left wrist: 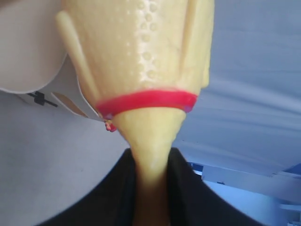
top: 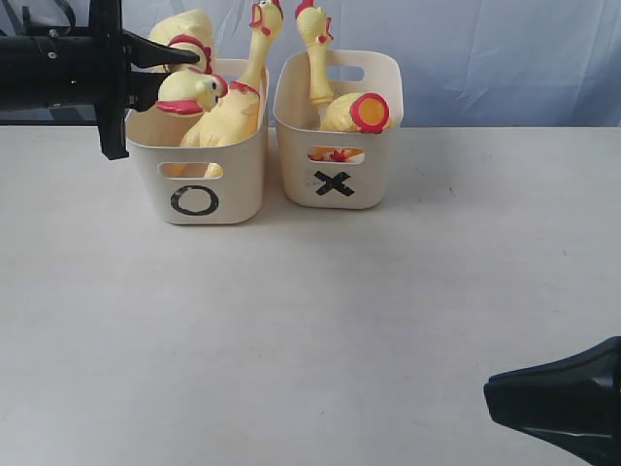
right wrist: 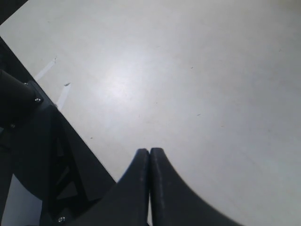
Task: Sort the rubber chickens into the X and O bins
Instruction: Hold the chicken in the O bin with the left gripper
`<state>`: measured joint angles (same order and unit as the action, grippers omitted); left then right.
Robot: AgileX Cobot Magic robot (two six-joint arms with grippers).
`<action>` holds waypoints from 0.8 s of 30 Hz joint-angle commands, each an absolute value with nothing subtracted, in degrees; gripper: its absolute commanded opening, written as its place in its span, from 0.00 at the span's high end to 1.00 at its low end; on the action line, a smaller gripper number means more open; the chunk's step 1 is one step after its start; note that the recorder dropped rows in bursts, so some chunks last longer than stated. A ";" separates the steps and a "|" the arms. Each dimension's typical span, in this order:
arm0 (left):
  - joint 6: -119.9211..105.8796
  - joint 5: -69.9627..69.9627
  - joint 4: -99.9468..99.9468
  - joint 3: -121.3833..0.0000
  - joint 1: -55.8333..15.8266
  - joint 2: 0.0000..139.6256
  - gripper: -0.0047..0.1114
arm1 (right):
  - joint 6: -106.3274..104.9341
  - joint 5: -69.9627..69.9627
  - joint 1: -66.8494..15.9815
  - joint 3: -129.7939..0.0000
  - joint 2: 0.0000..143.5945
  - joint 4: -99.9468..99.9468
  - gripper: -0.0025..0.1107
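My left gripper (top: 175, 76) hangs over the back left of the O bin (top: 199, 184), shut on the thin neck of a rubber chicken (left wrist: 141, 56). That chicken's body and red neck band (top: 191, 44) show just beyond the fingers (left wrist: 181, 188). One more chicken is in the O bin, one with a tall neck (top: 258, 49). The X bin (top: 335, 165) holds an upright chicken (top: 316, 58) and one lying down (top: 361, 112). My right gripper (right wrist: 149, 153) is shut with nothing in it, at the front right (top: 558, 403).
The two bins stand side by side at the back of the white table (top: 310, 320), against a pale blue cloth backdrop (top: 505, 58). A corner of the X bin (left wrist: 61, 89) shows in the left wrist view.
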<state>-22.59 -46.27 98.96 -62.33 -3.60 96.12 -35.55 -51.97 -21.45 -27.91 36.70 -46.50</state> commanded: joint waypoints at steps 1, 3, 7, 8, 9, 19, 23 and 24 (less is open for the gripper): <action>-21.57 -48.97 99.95 -62.94 -4.12 95.08 0.96 | -35.99 -51.70 -21.33 -27.65 36.33 -46.92 0.99; -20.68 -48.48 99.74 -62.94 -4.12 94.15 0.96 | -35.99 -51.70 -21.33 -27.65 36.33 -46.92 0.99; -18.40 -48.00 95.74 -62.94 -3.60 92.45 0.96 | -35.99 -51.70 -21.33 -27.65 36.33 -46.92 0.99; -18.40 -48.31 95.12 -62.94 -3.59 92.07 0.96 | -35.99 -51.70 -21.33 -27.65 36.33 -46.92 0.99; -17.98 -49.03 94.36 -62.94 -3.45 91.84 0.96 | -35.99 -51.70 -21.33 -27.65 36.33 -46.92 0.99; -13.56 -52.88 91.31 -62.94 -1.93 91.63 0.96 | -35.99 -51.95 -21.33 -27.65 36.33 -46.92 0.99; -12.24 -51.92 91.31 -62.94 -1.44 90.48 0.96 | -35.99 -52.08 -21.33 -27.65 36.33 -46.92 0.99; -12.24 -50.87 91.31 -62.94 -1.14 90.22 0.96 | -35.99 -52.18 -21.33 -27.65 36.33 -46.92 0.99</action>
